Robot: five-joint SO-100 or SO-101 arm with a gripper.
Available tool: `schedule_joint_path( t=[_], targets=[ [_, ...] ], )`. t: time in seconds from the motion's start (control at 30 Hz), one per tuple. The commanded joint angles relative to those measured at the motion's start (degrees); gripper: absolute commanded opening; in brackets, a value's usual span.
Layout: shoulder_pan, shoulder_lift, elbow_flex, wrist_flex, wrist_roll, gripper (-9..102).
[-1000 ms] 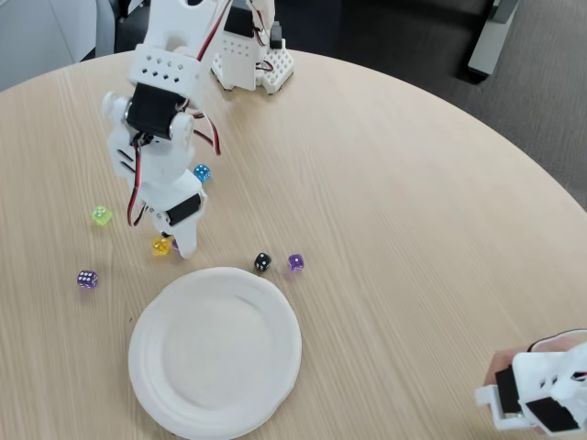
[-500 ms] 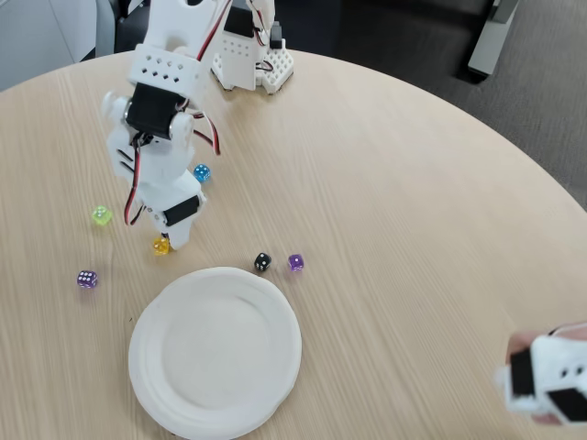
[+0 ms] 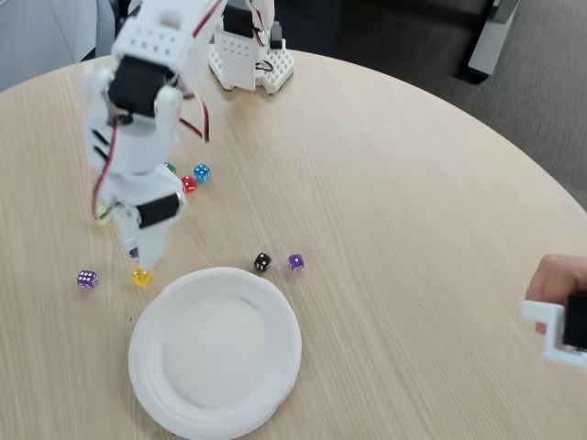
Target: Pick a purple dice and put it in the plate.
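Note:
My white gripper (image 3: 138, 254) hangs just above the table, left of and above the plate's rim. A speck of deep purple shows at its tips, so it looks shut on a purple dice (image 3: 134, 251). Another purple dice (image 3: 87, 279) lies on the table to the left, and a third (image 3: 295, 262) sits right of the black die (image 3: 262, 262). The round white plate (image 3: 215, 353) lies at the front with nothing in it.
A yellow die (image 3: 140, 276) rests just below the gripper, near the plate's rim. Red (image 3: 188, 183) and blue (image 3: 201, 172) dice lie behind the arm. The arm's base (image 3: 248, 55) stands at the table's far edge. A person's hand (image 3: 561, 275) with a white device is at the right edge.
The arm has swung left and risen, with the gripper now farther left. The purple die beside the yellow one is gone from the table; the yellow die has shifted left and toward the plate.

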Motion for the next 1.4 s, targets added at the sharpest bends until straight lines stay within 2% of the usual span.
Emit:
schedule_joint_path(
  t=[0.0,0.23,0.47,0.7,0.97,1.37],
  targets=[
    [0.26,4.13,-3.60,0.26,0.35,0],
    [-1.49,8.96,-3.52,5.19,3.16,0],
    [-11.78,9.14,-2.64,11.34,6.86,0],
    [-13.10,8.53,-2.55,9.05,0.79,0],
    [-12.39,8.17,-2.46,-2.11,-8.96,0],
    [-12.92,-1.67,-2.46,-2.99,-19.25,0]
  ],
)
